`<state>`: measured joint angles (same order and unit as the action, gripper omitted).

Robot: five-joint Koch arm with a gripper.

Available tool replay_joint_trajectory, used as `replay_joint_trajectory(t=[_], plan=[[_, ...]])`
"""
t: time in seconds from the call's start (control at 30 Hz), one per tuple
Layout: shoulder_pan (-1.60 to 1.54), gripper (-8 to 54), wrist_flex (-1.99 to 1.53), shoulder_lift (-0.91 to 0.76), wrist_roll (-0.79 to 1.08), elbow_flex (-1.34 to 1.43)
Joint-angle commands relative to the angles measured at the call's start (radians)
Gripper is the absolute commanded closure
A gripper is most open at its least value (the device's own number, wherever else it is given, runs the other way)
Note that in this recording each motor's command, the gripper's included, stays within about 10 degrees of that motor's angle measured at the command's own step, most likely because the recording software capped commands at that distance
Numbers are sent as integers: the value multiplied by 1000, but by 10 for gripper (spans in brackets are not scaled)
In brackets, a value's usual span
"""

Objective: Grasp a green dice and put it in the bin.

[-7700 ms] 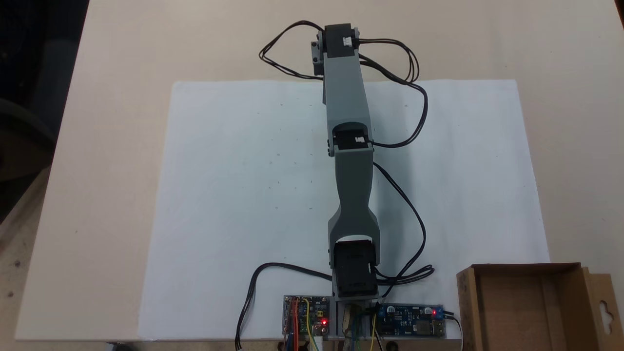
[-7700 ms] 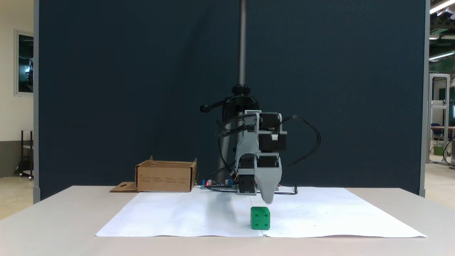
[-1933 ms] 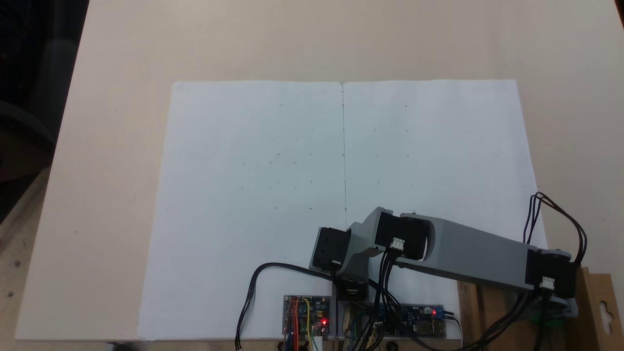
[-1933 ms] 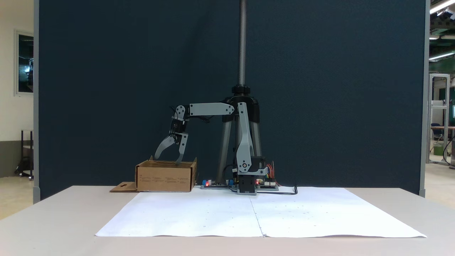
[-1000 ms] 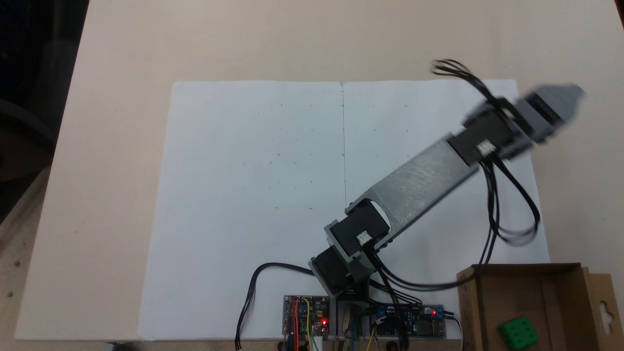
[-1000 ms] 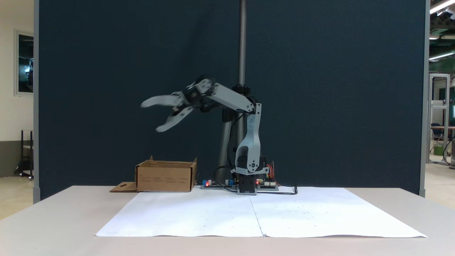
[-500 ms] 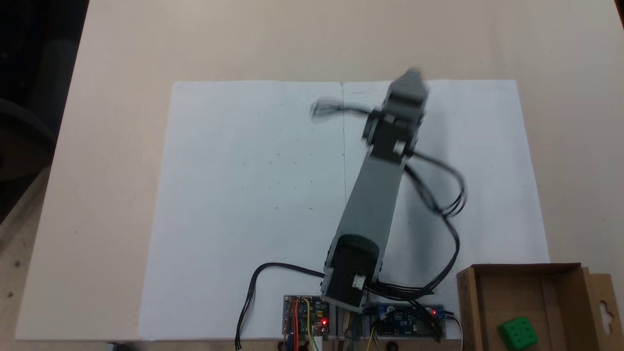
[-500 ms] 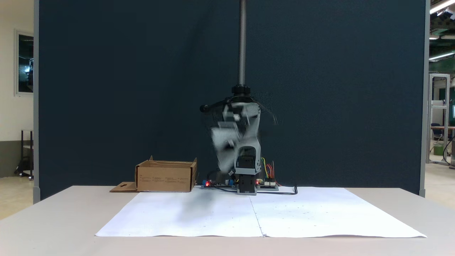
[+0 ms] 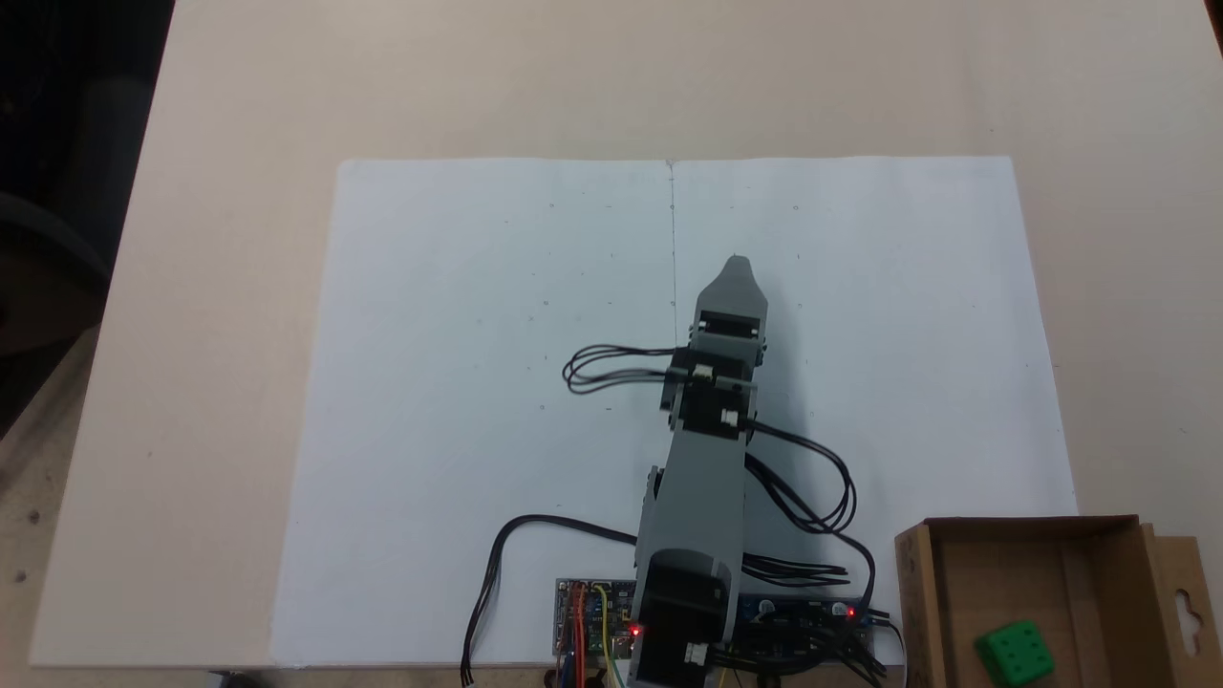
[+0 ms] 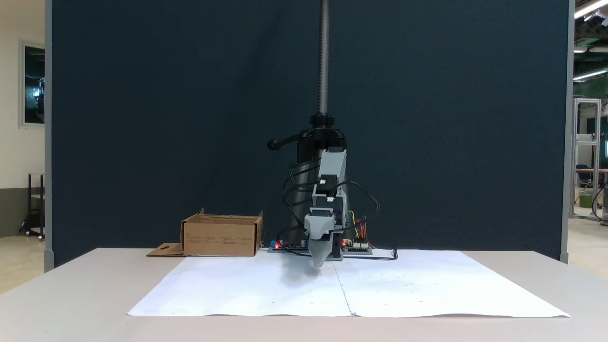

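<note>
We count one green dice (image 9: pixel 1015 654); one cardboard bin (image 9: pixel 917 612) with one side flap (image 9: pixel 1185 592); one grey robot arm (image 9: pixel 702 468); two white paper sheets (image 9: pixel 497 382) laid side by side on one tabletop (image 9: pixel 239 115); two circuit boards (image 9: pixel 590 604); one tripod (image 10: pixel 322 137).

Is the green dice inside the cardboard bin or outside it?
Inside. A fixed view shows the green dice resting on the floor of the bin, enclosed by its walls.
</note>
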<state>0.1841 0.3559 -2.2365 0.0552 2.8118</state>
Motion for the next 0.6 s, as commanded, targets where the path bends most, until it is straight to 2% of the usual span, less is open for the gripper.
replay_joint_trajectory(t=[0.0,0.13,0.57], plan=[[-14,12,168,-60,-40,17],[-43,11,320,-114,-38,97],[-84,12,751,-120,9,281]])
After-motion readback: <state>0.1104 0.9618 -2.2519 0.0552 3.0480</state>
